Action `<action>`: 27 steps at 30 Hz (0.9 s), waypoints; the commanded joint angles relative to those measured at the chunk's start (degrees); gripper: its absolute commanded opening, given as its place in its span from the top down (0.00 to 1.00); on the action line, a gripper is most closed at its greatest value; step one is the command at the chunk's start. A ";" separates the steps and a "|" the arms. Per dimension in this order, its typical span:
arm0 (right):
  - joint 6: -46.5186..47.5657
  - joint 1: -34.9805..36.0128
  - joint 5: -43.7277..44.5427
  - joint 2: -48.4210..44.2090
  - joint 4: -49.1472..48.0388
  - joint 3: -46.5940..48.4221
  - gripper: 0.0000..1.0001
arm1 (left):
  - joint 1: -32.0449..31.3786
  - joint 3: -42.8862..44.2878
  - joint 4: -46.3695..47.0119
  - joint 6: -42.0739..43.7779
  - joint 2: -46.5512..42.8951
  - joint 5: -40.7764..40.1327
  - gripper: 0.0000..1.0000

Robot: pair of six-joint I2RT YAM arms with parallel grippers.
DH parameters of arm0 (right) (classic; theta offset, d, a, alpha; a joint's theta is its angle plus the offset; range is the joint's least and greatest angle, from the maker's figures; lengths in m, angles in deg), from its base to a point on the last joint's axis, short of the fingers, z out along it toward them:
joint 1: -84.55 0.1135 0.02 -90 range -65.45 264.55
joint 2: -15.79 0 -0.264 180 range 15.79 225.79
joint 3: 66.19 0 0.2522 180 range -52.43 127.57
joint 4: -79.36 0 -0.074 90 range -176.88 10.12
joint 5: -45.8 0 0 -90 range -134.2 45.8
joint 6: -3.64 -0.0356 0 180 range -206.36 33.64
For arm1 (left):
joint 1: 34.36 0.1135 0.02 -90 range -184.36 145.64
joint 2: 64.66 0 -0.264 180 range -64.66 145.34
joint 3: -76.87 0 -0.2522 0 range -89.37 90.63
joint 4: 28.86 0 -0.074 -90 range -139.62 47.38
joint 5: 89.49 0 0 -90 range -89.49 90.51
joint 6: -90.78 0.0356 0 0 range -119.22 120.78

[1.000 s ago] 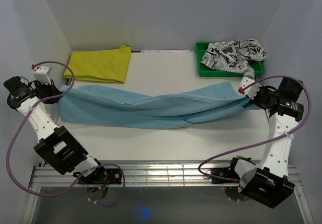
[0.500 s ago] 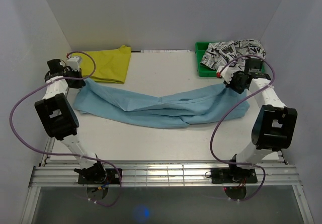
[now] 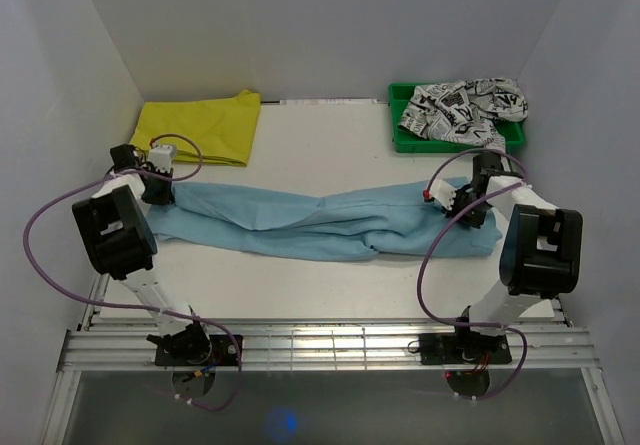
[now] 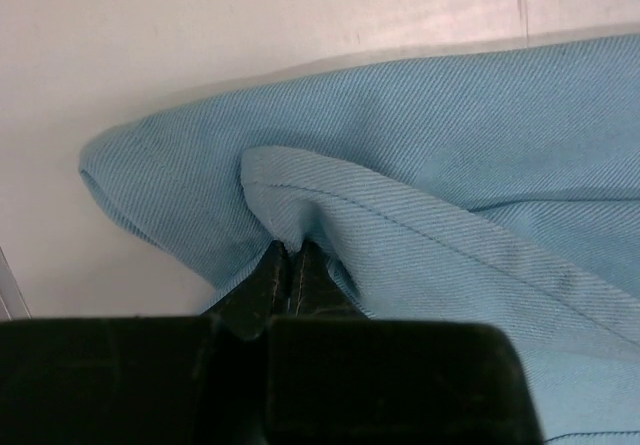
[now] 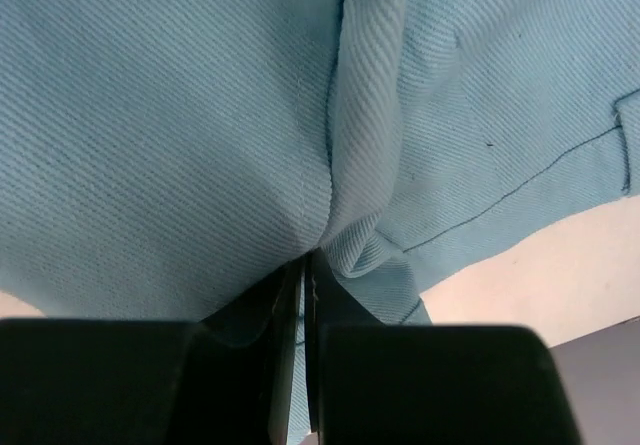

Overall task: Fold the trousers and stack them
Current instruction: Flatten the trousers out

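Trousers [image 3: 320,223] lie lengthwise across the table [image 3: 320,155], from near its left edge to near its right. Left gripper [image 3: 158,189] and right gripper [image 3: 452,201] are each clamped on an end fold. Cloth looks soft, light, limp; probably best held at the seamed edges.

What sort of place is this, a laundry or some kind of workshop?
Most likely a robotics test booth: bare white walls box in a table, a left arm and right arm are bolted to a metal rail, and the trousers lie spread between them.
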 commanded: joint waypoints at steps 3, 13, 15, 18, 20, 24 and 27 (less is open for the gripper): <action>2.02 -0.33 2.08 -8.74 11.12 -8.01 0.92 | 6.79 -10.59 -11.25 7.68 -7.65 -1.85 1.00; 3.69 -3.22 -2.13 -28.25 20.18 -6.55 0.92 | 23.86 -4.89 -27.14 19.37 -21.45 8.50 1.00; 3.34 -4.28 -3.10 -31.07 21.94 -1.30 0.92 | 25.61 -0.34 -29.44 19.03 -23.22 11.15 1.00; 1.33 -4.98 -5.47 -34.49 23.35 6.00 0.92 | 28.16 5.11 -32.17 16.58 -26.30 16.51 1.00; 0.62 -5.25 -6.35 -36.95 24.23 8.92 0.92 | 29.74 7.15 -32.35 15.43 -28.40 20.55 1.00; -0.61 -5.25 -7.06 -40.91 24.67 13.50 0.92 | 34.75 9.18 -29.10 11.03 -32.18 26.44 1.00; -2.63 -5.25 -7.06 -43.38 23.97 16.58 0.92 | 37.04 12.07 -26.56 6.73 -33.16 30.13 1.00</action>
